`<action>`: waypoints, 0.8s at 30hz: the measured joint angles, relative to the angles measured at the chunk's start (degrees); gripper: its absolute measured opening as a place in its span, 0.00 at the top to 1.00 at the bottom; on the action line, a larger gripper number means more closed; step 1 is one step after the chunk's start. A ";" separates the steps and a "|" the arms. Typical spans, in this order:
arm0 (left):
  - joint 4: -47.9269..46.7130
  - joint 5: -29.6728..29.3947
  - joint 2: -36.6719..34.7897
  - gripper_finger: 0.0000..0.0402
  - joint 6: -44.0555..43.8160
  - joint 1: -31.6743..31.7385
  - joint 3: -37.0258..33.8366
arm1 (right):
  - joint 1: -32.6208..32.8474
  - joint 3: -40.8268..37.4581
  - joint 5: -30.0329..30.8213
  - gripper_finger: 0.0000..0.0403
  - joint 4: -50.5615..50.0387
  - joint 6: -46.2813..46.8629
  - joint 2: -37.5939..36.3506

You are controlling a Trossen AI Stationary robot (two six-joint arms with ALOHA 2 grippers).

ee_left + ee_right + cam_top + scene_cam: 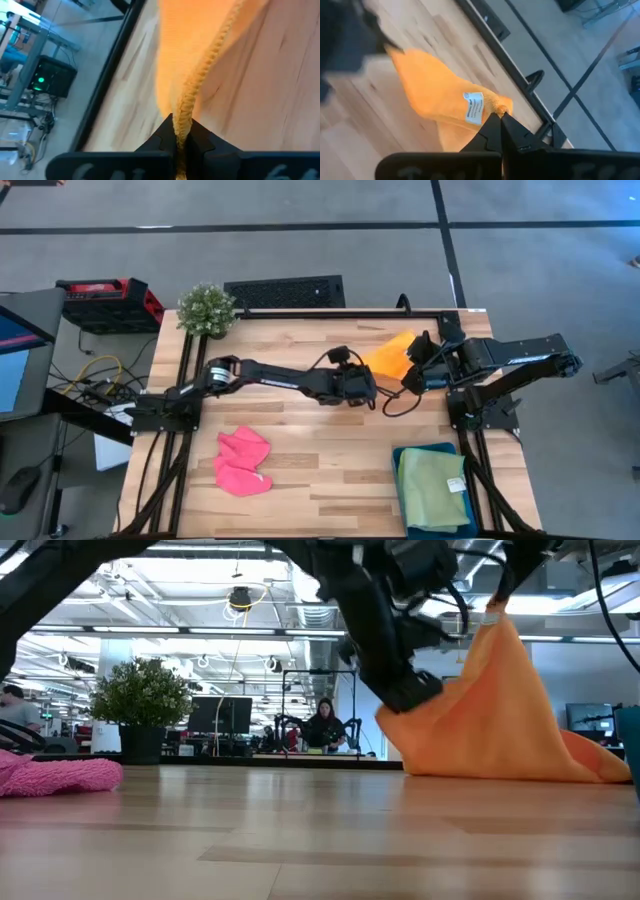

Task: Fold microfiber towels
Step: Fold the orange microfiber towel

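Both grippers pinch the orange towel [390,357] — left gripper [180,137] on hem, right gripper [499,119] on corner. Uneven pull — hem may slip free.

Towel [388,356] between both end effectors, far-centre.

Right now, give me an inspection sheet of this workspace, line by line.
Surface: wooden table, bare across its middle.
Job's things: orange towel lifted off the far right part of the table, lower edge on the wood; pink towel crumpled near front left; green towel on the teal tray at front right.
Clutter: potted plant at the far left corner.
Grippers: left gripper shut on the orange towel's stitched edge; right gripper shut on its corner by the white label.
Cables: black cable looping in the air between the arms.
Surroundings: red case on the floor; a person seated far behind.
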 joint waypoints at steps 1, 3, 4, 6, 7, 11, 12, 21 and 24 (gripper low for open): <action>-1.74 -0.01 -0.96 1.00 -0.04 -0.03 0.02 | 0.00 0.00 -0.27 0.98 -0.85 -0.02 0.00; -5.10 0.00 -2.84 1.00 -0.21 -0.04 0.02 | 0.02 0.00 -0.85 0.98 -2.44 -0.07 0.00; -7.10 0.04 -3.88 1.00 -0.41 -0.04 0.00 | 0.00 0.00 -1.47 0.98 -2.67 -0.37 0.00; -9.71 0.00 -6.45 1.00 -0.85 0.07 0.00 | 0.00 0.00 -3.08 0.98 -2.48 -2.61 -0.05; -10.82 -0.13 -7.83 1.00 -0.91 0.28 0.00 | 0.00 0.11 -3.64 0.98 -2.45 -3.74 -0.18; -15.07 -0.24 -13.27 1.00 -0.96 1.56 0.02 | 0.01 1.62 -3.59 0.98 -2.46 -5.15 -0.17; -16.35 -0.26 -14.51 1.00 -0.96 1.94 0.02 | 0.00 2.03 -3.44 0.98 -2.44 -5.95 -0.15; -19.72 3.05 -25.90 1.00 5.94 6.31 0.02 | -0.06 5.63 1.85 0.98 -0.46 -10.54 -0.14; -19.24 5.63 -29.60 1.00 9.02 7.26 0.02 | -0.78 7.11 5.53 0.98 0.45 -10.75 -0.15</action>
